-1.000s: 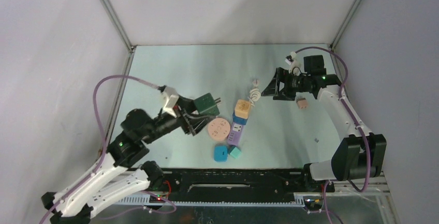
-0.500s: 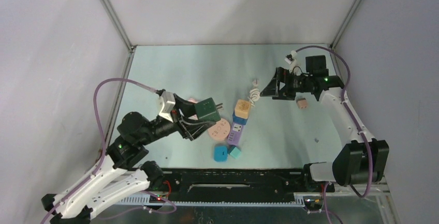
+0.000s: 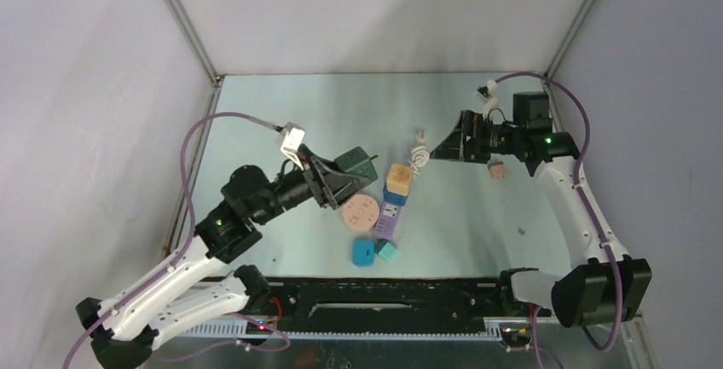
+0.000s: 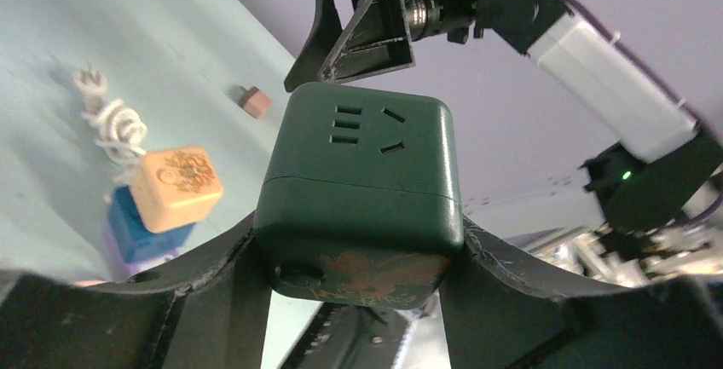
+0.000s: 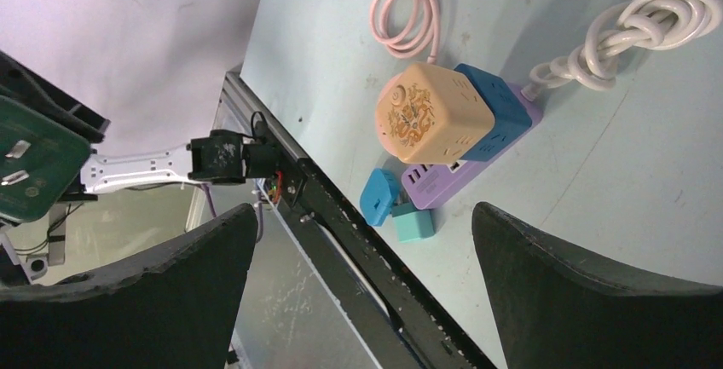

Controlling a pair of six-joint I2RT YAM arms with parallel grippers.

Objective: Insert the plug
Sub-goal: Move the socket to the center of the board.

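Pale teal table (image 3: 290, 113), grey walls on three sides, and we're looking down from above. Over on the left side, the left gripper (image 3: 345, 177) has the green cube plug (image 3: 356, 163) clamped between its black fingers, jaws closed on two opposite faces. The wrist camera shows the grip low on the cube, a socket face turned up and away, gold pattern on the face nearest the lens. From above, the cube sits clear of the surface, its metal prongs poking toward 3 o'clock.

Just at 4 o'clock from the cube lies the purple power strip (image 3: 388, 218), running from 12 to 6. A peach cube (image 3: 398, 178) tops its far end, with a blue cube (image 5: 494, 109) stacked beneath it. A coiled white cable (image 3: 418, 154) trails off at 1 o'clock. Touching the strip at 9 o'clock, a pink disc (image 3: 360, 212). Near its close end, a blue plug (image 3: 364, 252) at 7 o'clock and a teal block (image 3: 388, 250) at 6, side by side.

The right gripper (image 3: 445, 149) hangs at 2 o'clock from the strip, jaws spread wide, nothing between them. A small pinkish block (image 3: 497, 170) lies at 4 o'clock from it. The right wrist view also catches a looped pink cable (image 5: 409, 11) on the table beyond the peach cube.
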